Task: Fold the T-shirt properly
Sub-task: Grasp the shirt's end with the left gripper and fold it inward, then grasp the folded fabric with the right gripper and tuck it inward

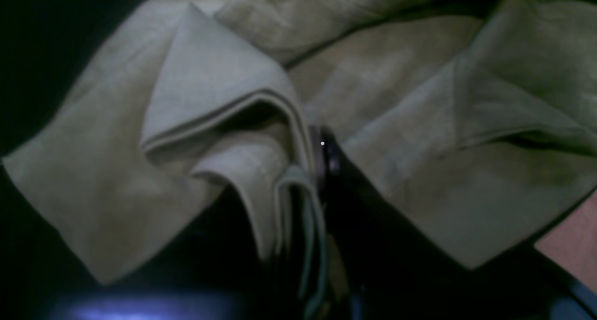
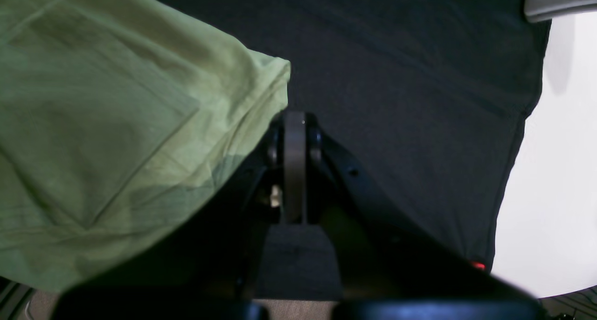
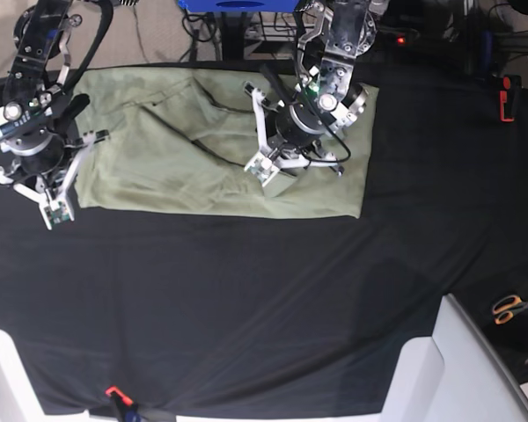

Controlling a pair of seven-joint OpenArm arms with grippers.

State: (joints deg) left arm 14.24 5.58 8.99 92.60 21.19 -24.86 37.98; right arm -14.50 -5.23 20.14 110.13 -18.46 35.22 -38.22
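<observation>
Black cloth [image 3: 246, 299] fills the foreground; beyond it a green shirt [image 3: 158, 167] lies spread at the table's far side, partly folded.

Left gripper [image 3: 266, 164], at the shirt's middle, has its jaws clamped on a bunched fold of shirt fabric. Right gripper [image 3: 55, 209], just off the shirt's corner, has its jaws together on nothing. To fold well, the left should probably carry its pinch across evenly, keeping edges lined up, and release only once the layer lies flat.
</observation>
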